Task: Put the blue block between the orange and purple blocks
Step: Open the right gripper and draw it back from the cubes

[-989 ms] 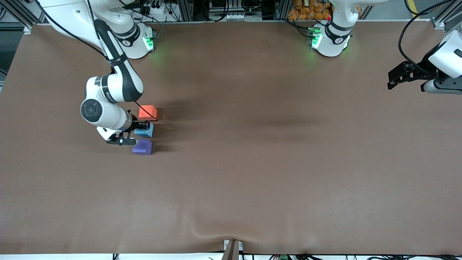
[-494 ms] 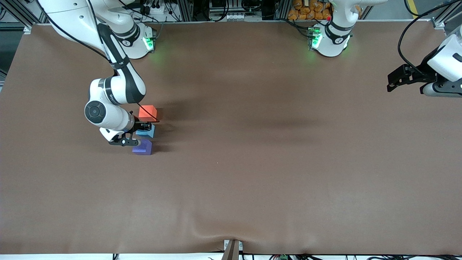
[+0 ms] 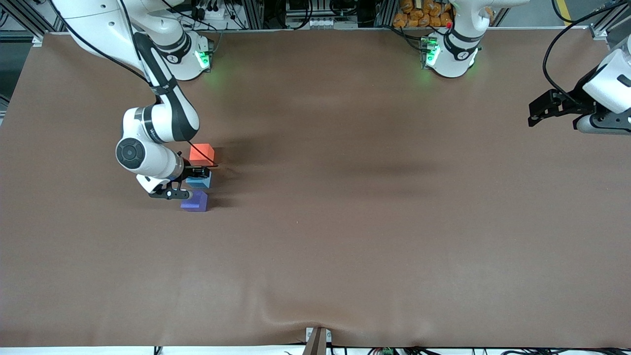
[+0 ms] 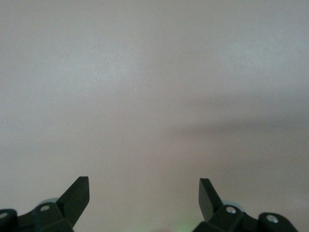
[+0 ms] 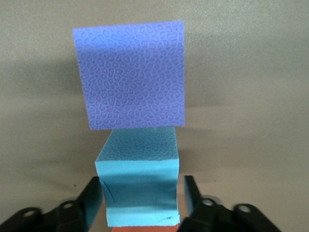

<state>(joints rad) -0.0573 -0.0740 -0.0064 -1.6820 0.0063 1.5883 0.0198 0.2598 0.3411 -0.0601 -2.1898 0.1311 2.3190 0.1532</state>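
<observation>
The blue block (image 3: 202, 183) sits on the table between the orange block (image 3: 201, 153) and the purple block (image 3: 195, 201), the three in a short row. My right gripper (image 3: 198, 173) is low over the blue block, open, with a finger on each side of it. In the right wrist view the blue block (image 5: 137, 193) stands between the fingers with a narrow gap at one finger (image 5: 192, 195). The purple block (image 5: 130, 75) and a sliver of the orange block (image 5: 145, 228) show there too. My left gripper (image 3: 535, 109) waits open and empty in the air; it also shows in the left wrist view (image 4: 143, 188).
The brown table cloth (image 3: 345, 222) has a raised wrinkle near the front edge (image 3: 296, 315). The right arm's elbow (image 3: 133, 153) hangs beside the blocks. Both arm bases stand along the table's edge at the robots' side.
My right gripper opened wider. The blue block stayed between the orange and purple blocks. My left gripper drifted a little.
</observation>
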